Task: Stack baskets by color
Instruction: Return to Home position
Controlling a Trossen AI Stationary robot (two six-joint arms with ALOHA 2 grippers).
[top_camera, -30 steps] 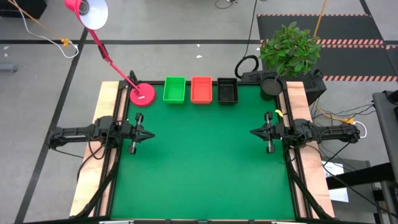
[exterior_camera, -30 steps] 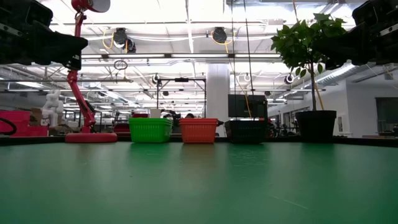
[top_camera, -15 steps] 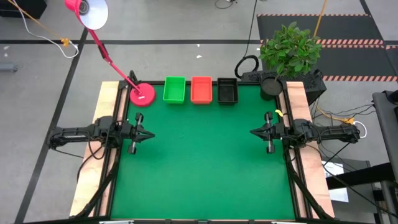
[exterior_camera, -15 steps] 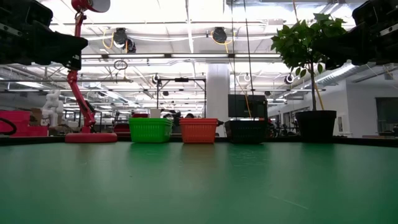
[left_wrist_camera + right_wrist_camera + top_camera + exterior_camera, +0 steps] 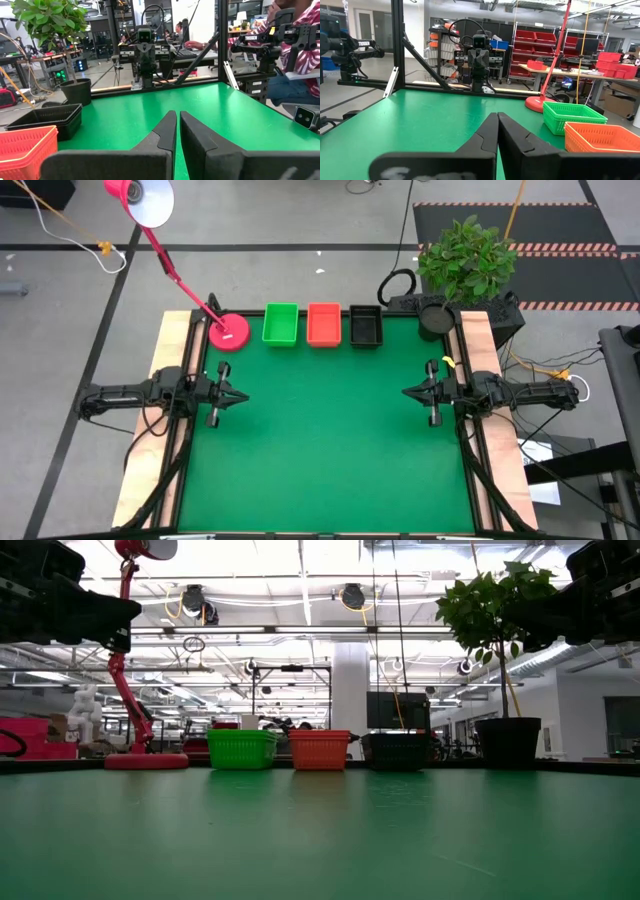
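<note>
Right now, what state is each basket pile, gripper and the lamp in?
green baskets: one upright pile, far edge of the table.
orange baskets: one upright pile, close beside the green.
black baskets: one upright pile, layered rims showing, small gap from the orange.
left gripper: fingers shut, empty, over the table's left side.
right gripper: fingers shut, empty, over the table's right side.
lamp base: standing beside the green pile.

Table (image 5: 320,450) was topped in green, with pale wooden strips down both sides; a row stood along its upper edge in the high view, left to right: pink lamp base (image 5: 229,333); green baskets (image 5: 281,324); orange baskets (image 5: 324,324); black baskets (image 5: 366,326); narrow gaps lay between neighbours.
</note>
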